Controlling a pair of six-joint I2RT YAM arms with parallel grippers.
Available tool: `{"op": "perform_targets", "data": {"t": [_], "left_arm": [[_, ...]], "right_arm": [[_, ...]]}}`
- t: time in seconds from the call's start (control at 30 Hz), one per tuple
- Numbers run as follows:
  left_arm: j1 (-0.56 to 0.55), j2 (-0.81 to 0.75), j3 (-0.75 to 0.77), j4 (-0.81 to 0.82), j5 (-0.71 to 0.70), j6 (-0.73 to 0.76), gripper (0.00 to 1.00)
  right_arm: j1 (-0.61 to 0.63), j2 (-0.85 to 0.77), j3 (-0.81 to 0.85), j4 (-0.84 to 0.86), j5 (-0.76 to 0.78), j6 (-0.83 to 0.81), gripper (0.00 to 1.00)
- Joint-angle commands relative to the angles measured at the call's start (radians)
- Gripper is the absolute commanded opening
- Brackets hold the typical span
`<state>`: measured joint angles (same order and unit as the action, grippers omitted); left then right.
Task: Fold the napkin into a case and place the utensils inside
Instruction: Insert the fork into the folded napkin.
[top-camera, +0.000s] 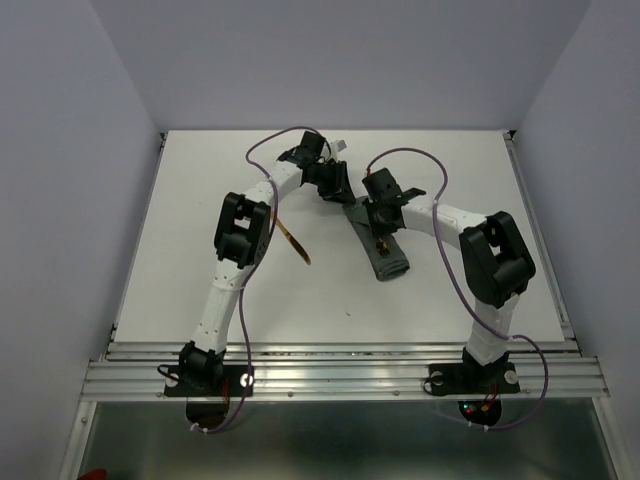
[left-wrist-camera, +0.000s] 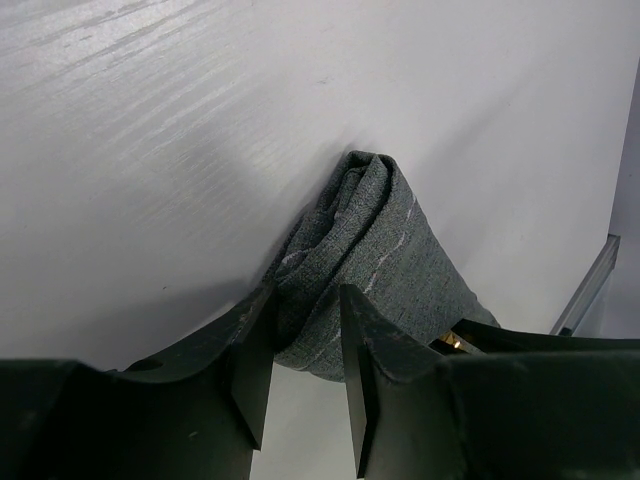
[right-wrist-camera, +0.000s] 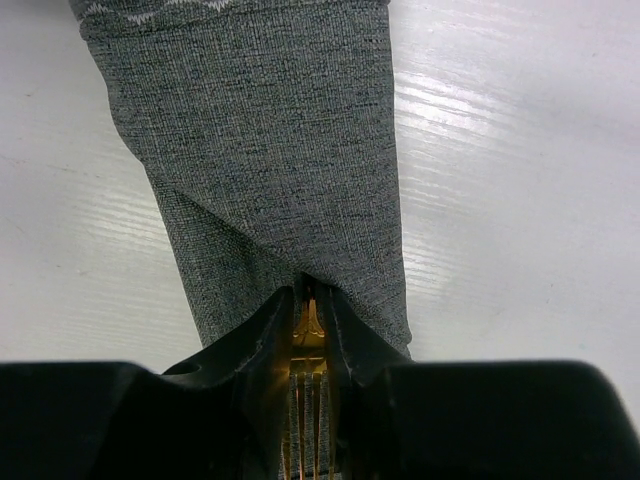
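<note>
Insertion is in hand. The left gripper, jaws part-open, pinches the eleven-o'clock end of the long dark grey cloth case. The right gripper sets narrow jaws around a slender orange-brown fork at the pocket mouth; whether it grips cannot be told. Next comes fetching the second orange-brown stick, at the case's nine o'clock.

The fork has its handle hidden in the case, its tines run off the picture's edge, and whether the right gripper pinches it cannot be told. The case's far end is cut off there; from above it shows at the left gripper's jaws. The other utensil, partly under the left arm, is too small to name.
</note>
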<state>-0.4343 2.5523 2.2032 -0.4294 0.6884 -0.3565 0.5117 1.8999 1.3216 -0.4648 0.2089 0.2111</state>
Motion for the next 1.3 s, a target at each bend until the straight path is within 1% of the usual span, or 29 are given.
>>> {"op": "perform_targets", "data": {"t": [0.0, 0.17, 0.3, 0.37, 0.4, 0.43, 0.5, 0.63, 0.93, 1.1, 1.27], "left_arm": [[0.006, -0.043, 0.0, 0.012, 0.025, 0.007, 0.42], [0.006, -0.049, -0.005, 0.009, 0.026, 0.008, 0.42], [0.006, -0.049, -0.005, 0.011, 0.028, 0.007, 0.42], [0.006, -0.052, -0.007, 0.011, 0.03, 0.007, 0.42], [0.006, -0.052, -0.007, 0.009, 0.03, 0.007, 0.42], [0.006, -0.053, -0.01, 0.008, 0.028, 0.007, 0.42], [0.006, -0.06, -0.011, 0.009, 0.028, 0.01, 0.42], [0.006, -0.066, -0.011, 0.004, 0.03, 0.01, 0.42], [0.005, -0.115, -0.017, -0.008, 0.007, 0.017, 0.42], [0.006, -0.167, -0.016, -0.022, -0.038, 0.024, 0.44], [0.006, -0.193, -0.01, -0.04, -0.026, 0.037, 0.45]], "right_arm": [[-0.006, -0.016, 0.031, 0.003, 0.029, -0.022, 0.25], [-0.006, -0.016, 0.019, -0.005, 0.035, -0.024, 0.26], [-0.006, -0.01, 0.021, -0.012, 0.011, -0.026, 0.26], [-0.006, -0.004, 0.019, -0.014, 0.011, -0.027, 0.25], [-0.006, -0.002, 0.019, -0.012, 0.011, -0.027, 0.23], [-0.006, -0.002, 0.019, -0.014, 0.007, -0.033, 0.18], [-0.006, -0.005, 0.019, -0.018, 0.006, -0.039, 0.14], [-0.006, -0.024, 0.019, -0.018, 0.021, -0.071, 0.01], [-0.006, -0.048, 0.015, -0.018, 0.038, -0.133, 0.01], [-0.006, -0.073, 0.005, -0.018, 0.053, -0.159, 0.01], [-0.006, -0.07, -0.001, -0.017, 0.082, -0.199, 0.01]]}}
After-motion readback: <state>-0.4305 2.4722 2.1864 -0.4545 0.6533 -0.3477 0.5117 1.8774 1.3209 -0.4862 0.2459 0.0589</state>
